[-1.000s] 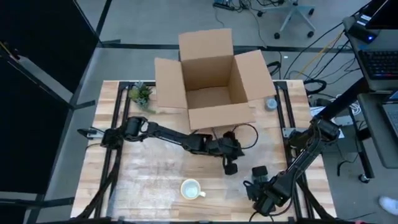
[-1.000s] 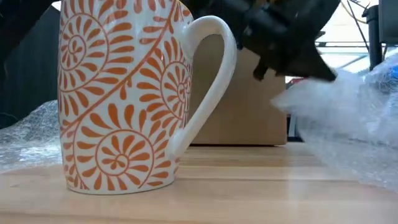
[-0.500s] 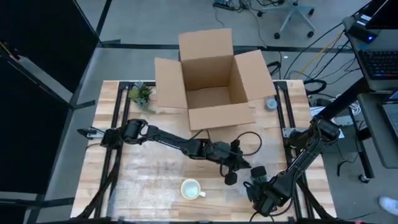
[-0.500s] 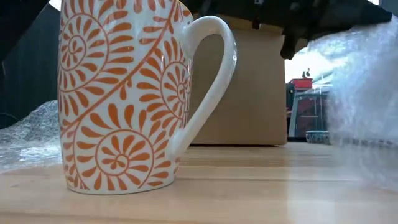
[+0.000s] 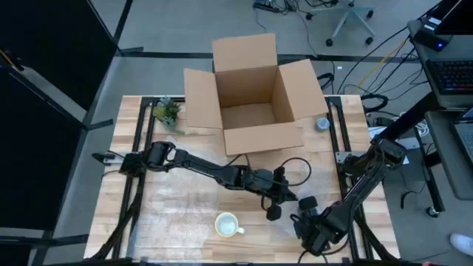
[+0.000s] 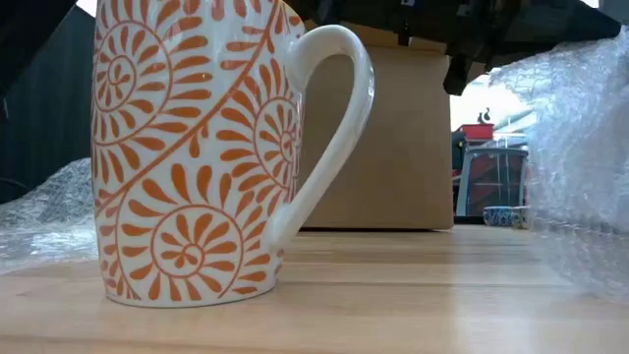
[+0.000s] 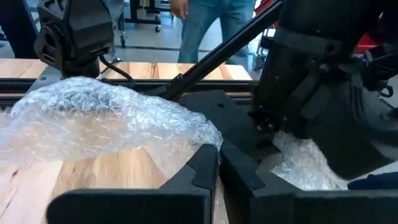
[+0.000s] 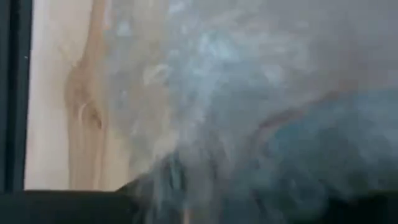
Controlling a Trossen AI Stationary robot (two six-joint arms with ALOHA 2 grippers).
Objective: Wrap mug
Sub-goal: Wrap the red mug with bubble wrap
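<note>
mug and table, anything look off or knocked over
Nothing stands out. The mug stands upright on the table, unwrapped. The left gripper is shut on the bubble wrap beside the right gripper, and the open cardboard box sits upright.

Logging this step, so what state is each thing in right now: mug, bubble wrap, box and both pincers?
Mug: upright on the table, unwrapped.
Bubble wrap: crumpled, one edge pinched and lifted.
Cardboard box: flaps open; nothing shows inside.
Left pincer: shut on the bubble wrap, right of the mug.
Right pincer: low at the table's near right; its hold is unclear.
</note>
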